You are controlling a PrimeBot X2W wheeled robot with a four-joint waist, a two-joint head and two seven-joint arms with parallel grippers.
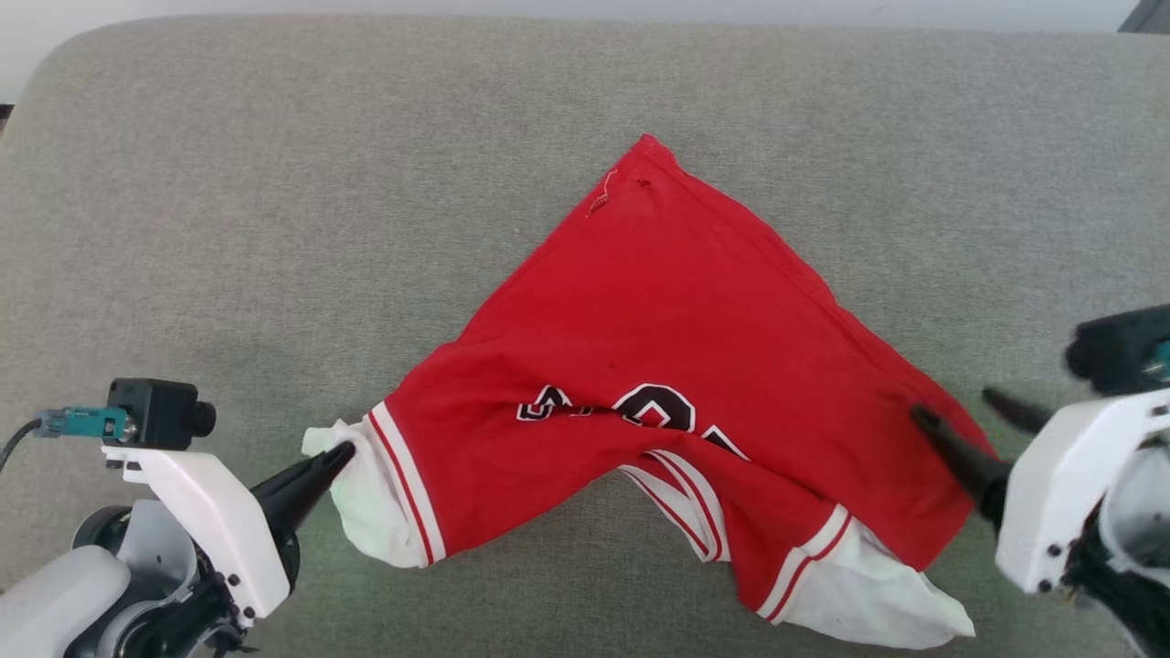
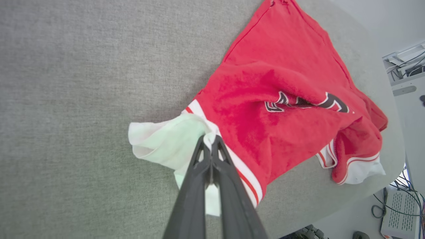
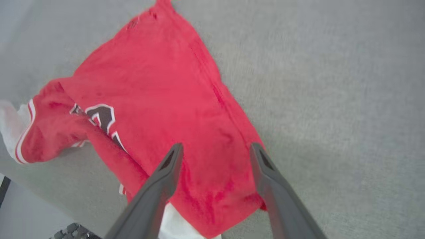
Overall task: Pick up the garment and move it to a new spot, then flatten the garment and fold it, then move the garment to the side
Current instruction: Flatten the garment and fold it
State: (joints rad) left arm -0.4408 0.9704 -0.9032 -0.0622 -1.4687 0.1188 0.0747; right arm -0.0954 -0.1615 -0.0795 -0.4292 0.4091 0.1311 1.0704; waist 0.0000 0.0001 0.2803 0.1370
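Observation:
The garment [image 1: 676,329] is a red jersey with white sleeve ends and black lettering, lying rumpled in a rough triangle on the grey cushion [image 1: 274,183]. My left gripper [image 1: 340,454] is shut on the white left sleeve end [image 2: 166,141], its fingers [image 2: 212,159] pinched together on the cloth. My right gripper [image 1: 955,408] stands open over the jersey's right edge [image 3: 215,166], its two fingers [image 3: 166,166] spread apart with red fabric showing between them and nothing pinched. The other white sleeve end [image 1: 877,594] lies near the front.
The grey cushion stretches wide to the left and to the far side of the jersey. Its front edge drops off close behind the grippers, with cables and a white box [image 2: 398,212] on the floor below.

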